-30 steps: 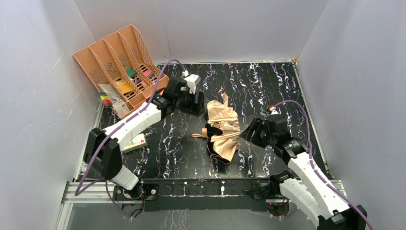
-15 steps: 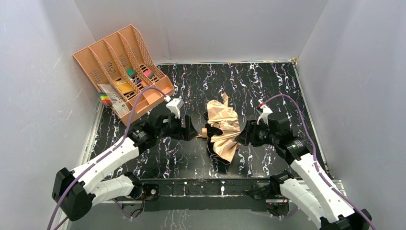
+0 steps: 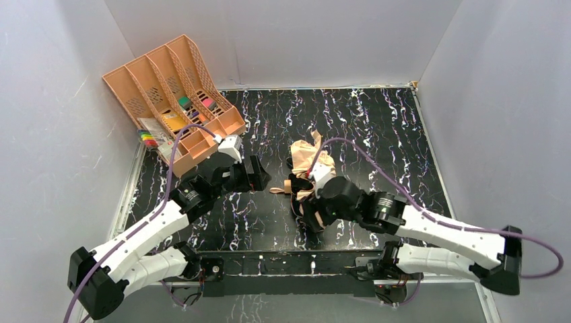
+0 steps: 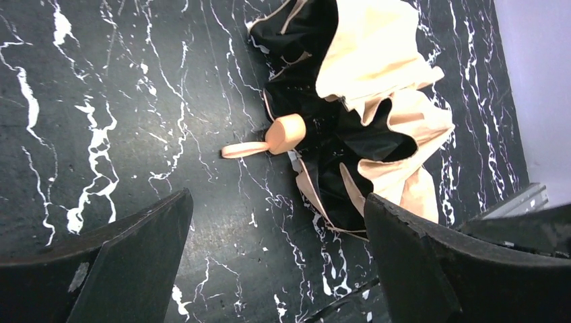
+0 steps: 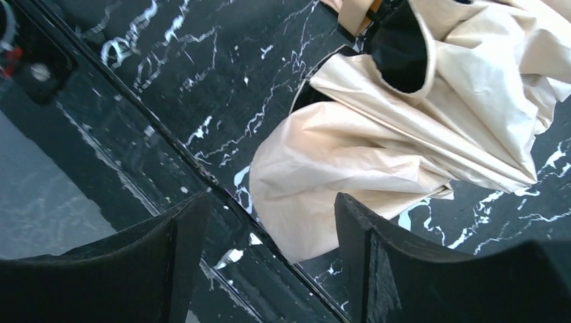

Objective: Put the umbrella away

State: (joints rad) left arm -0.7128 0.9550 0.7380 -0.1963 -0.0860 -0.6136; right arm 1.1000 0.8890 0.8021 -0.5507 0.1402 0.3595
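So on your black marbled bench [image 3: 377, 114] the big news from the last second is the arms, not the cargo. Your left arm has shifted a little toward the near side, still to the left of the umbrella and well above the bench, so the left gripper [image 3: 259, 176] now points in at the handle from the side, jaws spread wide with only bare bench between them in the wrist view. Your right arm has swung right across from the right-hand side, and the right gripper [image 3: 315, 210] now hangs over the near end of the canopy, jaws apart too, loose fabric showing between and beyond them but nothing pinched. My read: that's a two-sided approach being set up, and the put-away proper hasn't begun. The peach-orange file tray [image 3: 145, 81] sits at the far left, well apart from the umbrella. Its middle slots carry a few small coloured bits (green, pink, yellow), and what looks like a pack of coloured pens leans at its near-left end, too small to tell more. The umbrella [image 3: 308, 156] itself has barely shifted, if at all: mid-bench, rumpled, canopy loose with the black lining gaping, not rolled or strapped. Its stubby tan handle [image 4: 286, 132] pokes out to the left toward your left jaws, and the little loop strap [image 4: 242, 149] lies flat on the bench off the handle's end, untouched.
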